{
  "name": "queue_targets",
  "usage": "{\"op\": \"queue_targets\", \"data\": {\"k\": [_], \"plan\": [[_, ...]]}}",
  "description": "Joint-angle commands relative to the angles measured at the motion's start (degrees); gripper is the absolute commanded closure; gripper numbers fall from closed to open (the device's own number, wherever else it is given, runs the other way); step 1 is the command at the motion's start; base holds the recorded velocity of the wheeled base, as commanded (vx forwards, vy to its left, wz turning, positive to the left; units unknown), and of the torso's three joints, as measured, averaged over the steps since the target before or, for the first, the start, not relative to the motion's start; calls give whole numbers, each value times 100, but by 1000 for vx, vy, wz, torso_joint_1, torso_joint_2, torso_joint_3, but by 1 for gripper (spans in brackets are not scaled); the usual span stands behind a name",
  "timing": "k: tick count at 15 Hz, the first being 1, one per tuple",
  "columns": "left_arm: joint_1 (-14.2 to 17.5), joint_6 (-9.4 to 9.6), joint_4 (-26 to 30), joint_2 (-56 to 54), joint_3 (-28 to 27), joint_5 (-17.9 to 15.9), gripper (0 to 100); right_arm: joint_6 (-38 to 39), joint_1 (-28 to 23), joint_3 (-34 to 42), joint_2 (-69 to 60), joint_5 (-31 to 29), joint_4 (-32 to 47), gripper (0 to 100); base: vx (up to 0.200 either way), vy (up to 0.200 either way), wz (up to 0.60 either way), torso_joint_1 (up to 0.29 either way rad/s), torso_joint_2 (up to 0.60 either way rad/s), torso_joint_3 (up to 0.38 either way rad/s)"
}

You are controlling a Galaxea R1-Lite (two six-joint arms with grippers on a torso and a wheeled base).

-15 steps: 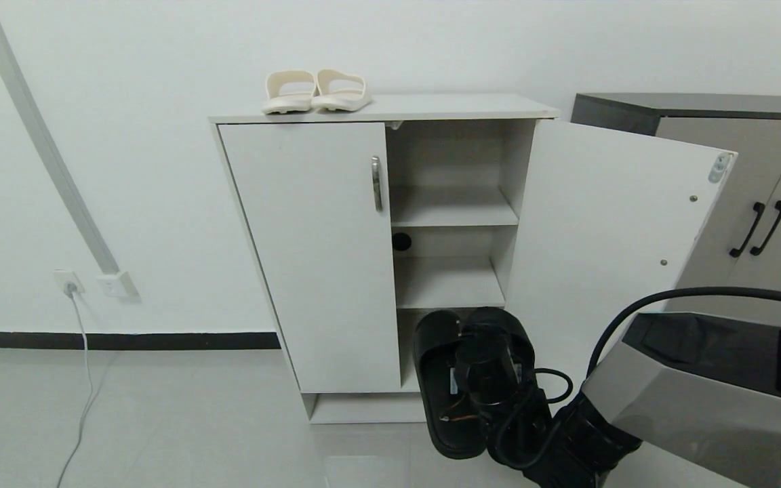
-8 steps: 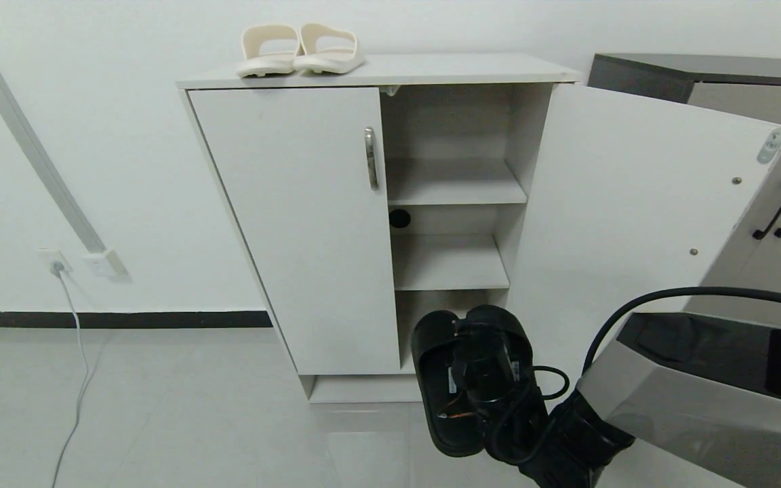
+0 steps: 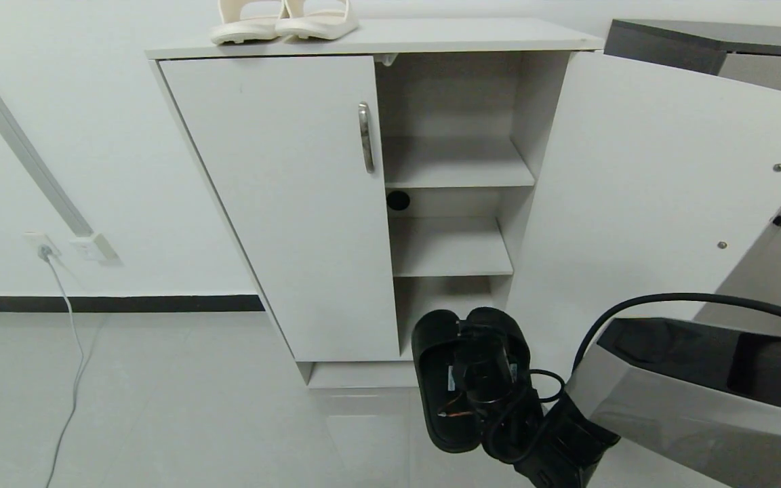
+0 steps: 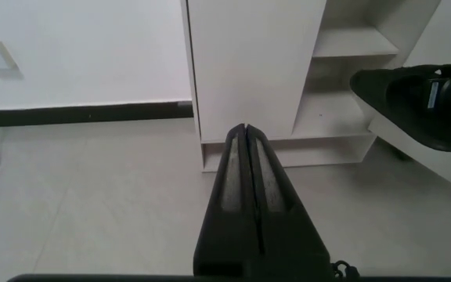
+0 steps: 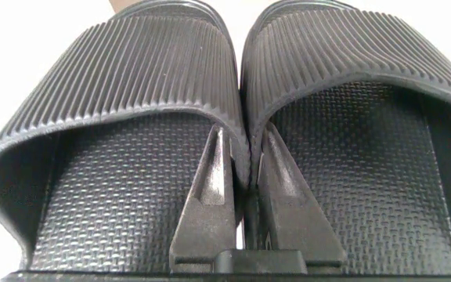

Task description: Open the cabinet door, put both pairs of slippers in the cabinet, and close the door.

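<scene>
Your camera neared the white cabinet (image 3: 282,203), right gripper (image 5: 241,168) pinched the black slippers (image 5: 116,94) by their touching straps, shelves (image 3: 451,247) beyond its fingers, left gripper (image 4: 245,137) with fingers together, empty

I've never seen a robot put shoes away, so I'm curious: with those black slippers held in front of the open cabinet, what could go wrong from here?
1. The right pincer grips both black slippers only by their pressed-together straps; one could slip free.
2. They hang close beside the open door, which they might bump on the way in.
3. The cream slippers sit at the cabinet top's front edge; a jolt might knock them off.
</scene>
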Motion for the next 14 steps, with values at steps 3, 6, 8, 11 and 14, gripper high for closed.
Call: {"op": "queue_targets", "data": {"k": [3, 6, 8, 11, 14], "plan": [[2, -3, -3, 7, 1, 0, 100, -451, -97, 113, 285, -20, -1299, 100, 0, 0, 0, 0, 0, 0], [2, -3, -3, 7, 1, 0, 100, -926, -141, 201, 478, -3, -1896, 100, 0, 0, 0, 0, 0, 0], [-6, -3, -3, 7, 1, 0, 100, -935, -150, 201, 478, -3, -1905, 100, 0, 0, 0, 0, 0, 0], [2, -3, -3, 7, 1, 0, 100, -944, -150, 183, 478, -3, -1896, 100, 0, 0, 0, 0, 0, 0], [-6, -3, 6, 7, 1, -8, 100, -961, -176, 174, 478, -29, -1896, 100, 133, 0, 0, 2, 5, 2]]}}
